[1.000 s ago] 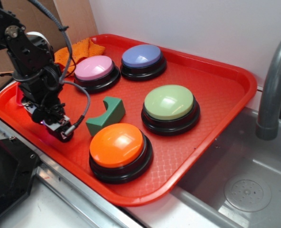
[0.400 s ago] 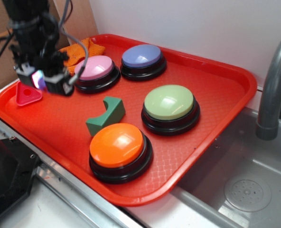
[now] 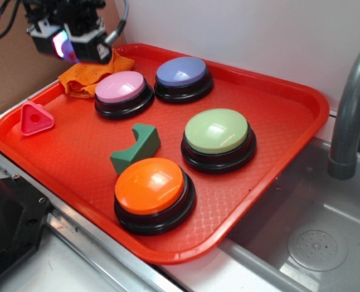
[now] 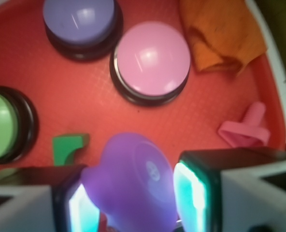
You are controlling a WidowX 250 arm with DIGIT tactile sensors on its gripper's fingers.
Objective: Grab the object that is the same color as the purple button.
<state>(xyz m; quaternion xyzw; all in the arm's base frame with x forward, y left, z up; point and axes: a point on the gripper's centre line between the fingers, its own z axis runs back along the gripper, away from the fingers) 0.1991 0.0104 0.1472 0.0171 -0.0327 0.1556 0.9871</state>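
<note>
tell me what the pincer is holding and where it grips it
The pincer holds the small purple toy, clamped across its rounded middle between the two glowing pads, lifted well above the red tray.

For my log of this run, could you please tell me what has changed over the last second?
The gripper rose from low over the tray's near-left corner to high above the left part of the tray, carrying the purple toy clamped between its jaws. The pink triangle, which the arm hid before, now shows. Buttons, green block and tray stayed put.
</note>
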